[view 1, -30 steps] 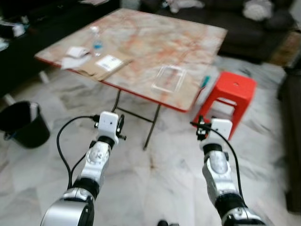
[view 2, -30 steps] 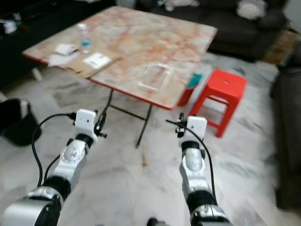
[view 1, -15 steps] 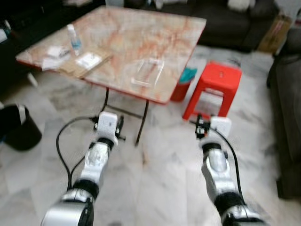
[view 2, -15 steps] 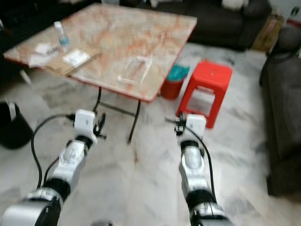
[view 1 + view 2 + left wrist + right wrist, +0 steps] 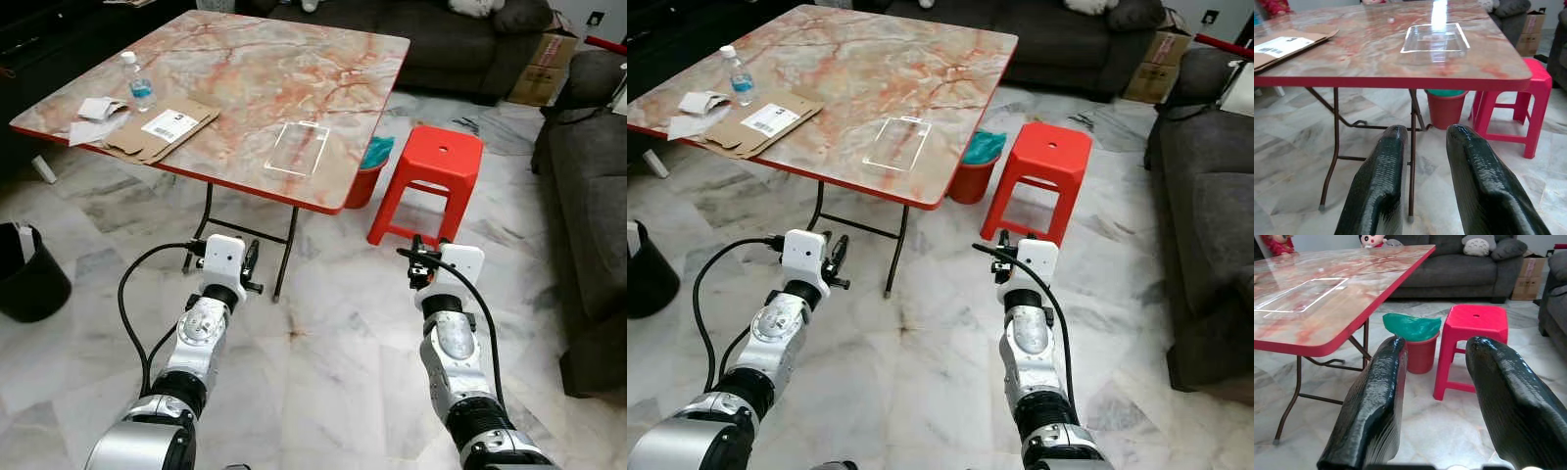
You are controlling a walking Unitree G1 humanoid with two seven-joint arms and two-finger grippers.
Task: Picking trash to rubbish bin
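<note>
Marble floor (image 5: 323, 362) stretches under both raised arms, and going from the left side of the room, a black rubbish bin (image 5: 27, 279) stands on it at the far left, well apart from the folding desk (image 5: 294, 78). On the desk's left end sit crumpled white paper (image 5: 93, 110), a small water bottle (image 5: 140, 86) just behind it, and flattened cardboard (image 5: 162, 132) with a white shipping label, partly overhanging the red edge. Nearer the desk's right front corner lies a clear plastic tray (image 5: 299, 149), flat on the marbled top and apart from the cardboard.

The left gripper (image 5: 1422, 142) hovers in front of the desk, about level with its red rim, pointed at the desk's thin metal legs (image 5: 1413, 147); its fingers (image 5: 1383, 176) stand slightly parted with nothing between them. The rim lies between this gripper and the tray.

Under the desk's right corner a small red bin (image 5: 972, 174) with a green liner stands on the floor, just beside a red plastic stool (image 5: 431, 181). The right gripper (image 5: 1435, 362) is held in front of the stool and the red bin, fingers (image 5: 1376, 396) apart and holding nothing.

Dark sofas line the back wall (image 5: 460, 44) and the right side (image 5: 588, 196), with a cardboard box (image 5: 544, 73) on the floor between them.
</note>
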